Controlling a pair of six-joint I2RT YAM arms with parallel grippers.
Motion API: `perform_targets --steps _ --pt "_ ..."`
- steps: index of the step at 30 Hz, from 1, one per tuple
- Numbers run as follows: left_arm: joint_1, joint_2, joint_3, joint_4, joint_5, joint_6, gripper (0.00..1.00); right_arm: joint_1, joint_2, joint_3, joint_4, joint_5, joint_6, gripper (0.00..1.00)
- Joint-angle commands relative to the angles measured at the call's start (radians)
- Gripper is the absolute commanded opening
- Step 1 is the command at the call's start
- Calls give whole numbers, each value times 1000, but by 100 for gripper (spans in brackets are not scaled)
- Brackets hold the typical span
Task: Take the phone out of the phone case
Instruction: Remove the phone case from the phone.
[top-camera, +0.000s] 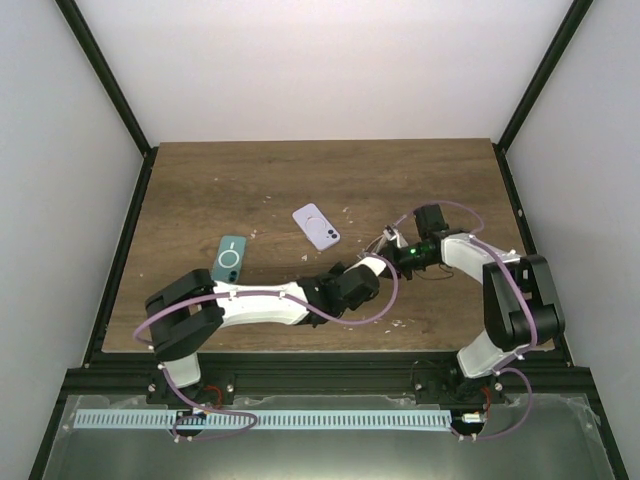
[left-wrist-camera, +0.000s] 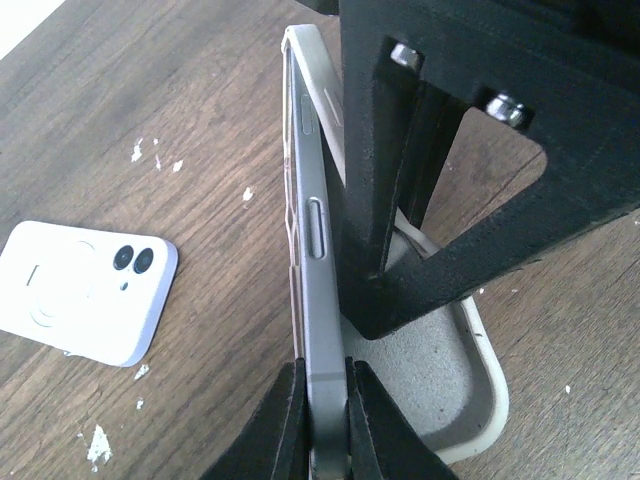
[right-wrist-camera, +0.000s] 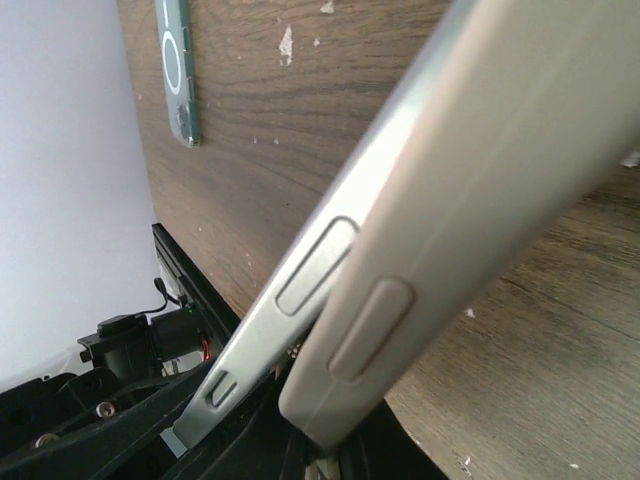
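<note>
Top view: we see the left gripper and right gripper meeting over the table, near a lilac phone and a teal phone
Left wrist: our left fingers are pinched tight on the phone, which stands on edge; the phone case gapes beside it
Right wrist: our right pincer is clamped on the phone case's end, the phone partly out

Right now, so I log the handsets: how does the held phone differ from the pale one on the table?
The held phone stands on edge; the pale phone lies flat on the table, back up. The held phone is pinched in the left gripper, its case partly off; the pale phone is untouched. The held phone shows a grey side with buttons, the pale phone two camera lenses.
</note>
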Motion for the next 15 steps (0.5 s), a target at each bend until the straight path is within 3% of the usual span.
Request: perform_targets --steps 1,15 --pt "21 -78 -39 -77 -58 -46 0 -34 -45 -3 57 147 -59 1" --pt "19 -117 -67 -75 -53 -84 0 -32 -98 -14 64 181 -60 1"
